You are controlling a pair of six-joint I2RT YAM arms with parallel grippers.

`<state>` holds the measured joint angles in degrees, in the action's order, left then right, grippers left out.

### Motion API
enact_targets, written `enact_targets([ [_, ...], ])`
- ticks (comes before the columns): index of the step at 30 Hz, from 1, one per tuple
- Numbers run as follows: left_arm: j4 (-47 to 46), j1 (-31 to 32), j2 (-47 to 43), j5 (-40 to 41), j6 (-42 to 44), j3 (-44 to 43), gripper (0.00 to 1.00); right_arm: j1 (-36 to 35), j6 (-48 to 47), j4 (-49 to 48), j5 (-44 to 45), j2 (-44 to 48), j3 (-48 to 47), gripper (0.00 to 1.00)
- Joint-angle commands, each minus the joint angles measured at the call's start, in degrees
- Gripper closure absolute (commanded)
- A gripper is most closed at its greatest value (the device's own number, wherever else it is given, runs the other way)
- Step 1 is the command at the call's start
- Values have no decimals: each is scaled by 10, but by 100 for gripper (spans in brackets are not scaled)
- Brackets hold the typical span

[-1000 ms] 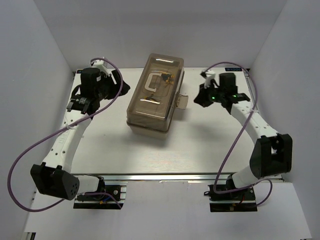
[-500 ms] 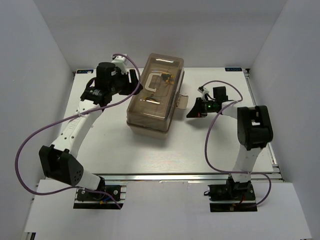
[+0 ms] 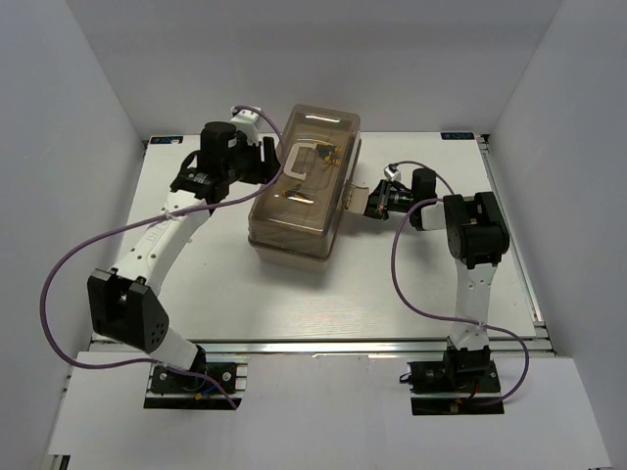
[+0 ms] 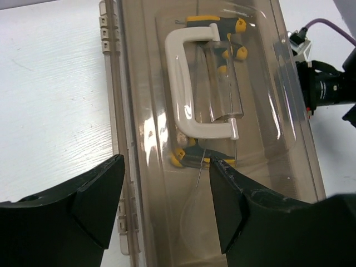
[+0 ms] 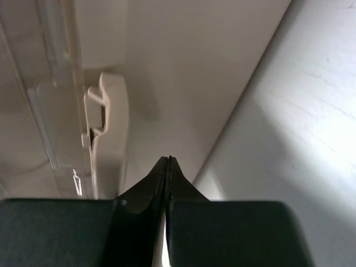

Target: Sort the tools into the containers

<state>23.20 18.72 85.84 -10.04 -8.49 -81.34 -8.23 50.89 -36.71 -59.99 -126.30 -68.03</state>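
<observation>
Now both arms have closed in on the toolbox (image 3: 299,211), which sits mid-table with its lid shut. The right gripper (image 5: 168,162), fingers pressed together, has gone from well off to just beside the beige latch (image 5: 108,130); contact unclear. The left gripper (image 4: 167,167), fingers spread, hovers over the hinge side of the lid (image 4: 267,111). Reads as unlatching first. Lid is glossy translucent brown plastic, handle (image 4: 186,83) a smooth beige loop. Yellow-and-black hex keys (image 4: 222,28) show inside, through the lid.

Bright even light, glare on lid (image 4: 222,83), soft shadows
</observation>
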Motion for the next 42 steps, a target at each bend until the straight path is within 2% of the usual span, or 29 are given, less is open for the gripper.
enact_targets([
  [1, -22, 18, 19, -12, 27, -12, 28, 0, 125, -147, -24, -25, -3, 100],
  [6, -12, 25, 49, 9, 41, -23, 28, -9, 208, -243, -26, -54, -17, 100],
  [23, 16, 29, 84, 20, 44, -18, 29, -35, 373, -428, -6, -84, -39, 100],
  [32, 6, 33, 78, 17, 40, -4, 29, -36, 388, -440, -19, -45, -25, 100],
  [36, 4, 33, 77, 14, 40, -3, 29, -34, 345, -358, -40, -23, -35, 100],
  [42, -2, 33, 71, 12, 39, 4, 29, -34, 309, -303, -45, 10, -41, 100],
])
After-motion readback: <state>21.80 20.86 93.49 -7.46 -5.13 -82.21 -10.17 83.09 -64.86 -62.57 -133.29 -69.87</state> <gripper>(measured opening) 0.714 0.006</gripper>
